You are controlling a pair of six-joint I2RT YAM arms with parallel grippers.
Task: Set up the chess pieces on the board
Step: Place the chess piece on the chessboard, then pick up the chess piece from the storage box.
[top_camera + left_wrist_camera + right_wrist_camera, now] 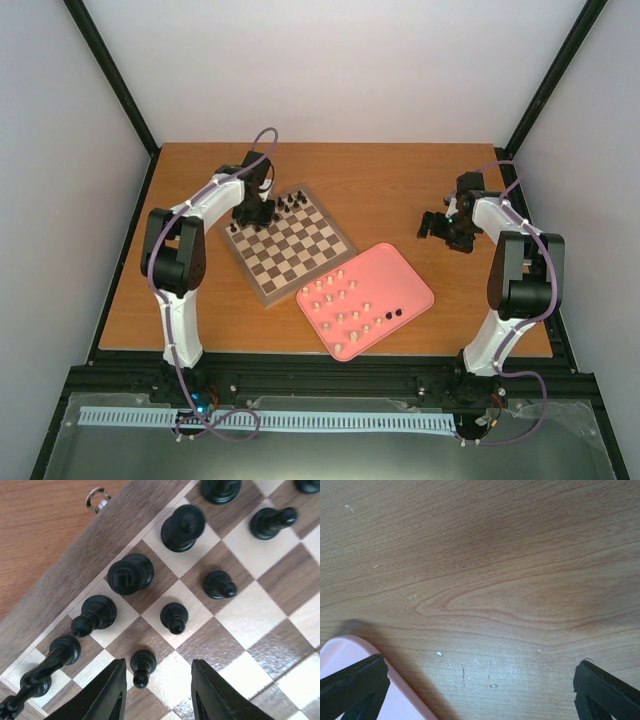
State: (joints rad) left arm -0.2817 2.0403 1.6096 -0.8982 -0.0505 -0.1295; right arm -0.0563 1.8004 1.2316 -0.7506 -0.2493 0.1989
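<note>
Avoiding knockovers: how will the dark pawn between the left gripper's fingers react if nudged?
Probably tips easily: the pawn stands tall on a narrow base. Likely light, being tiny beside the left gripper. May skid first; the board looks glossy.

Robotics lab test cell: white panels [340, 70] and a black frame [111, 72] enclose a wooden table [400, 180]; left arm [185, 255] and right arm [522, 272] are bolted at its edge.

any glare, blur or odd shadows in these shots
Left wrist: dark pieces sharp, faint sheen on the board near the bottom edge. Right wrist: soft shadow on the table beside the pink tray. Top external: even light, no glare.
</note>
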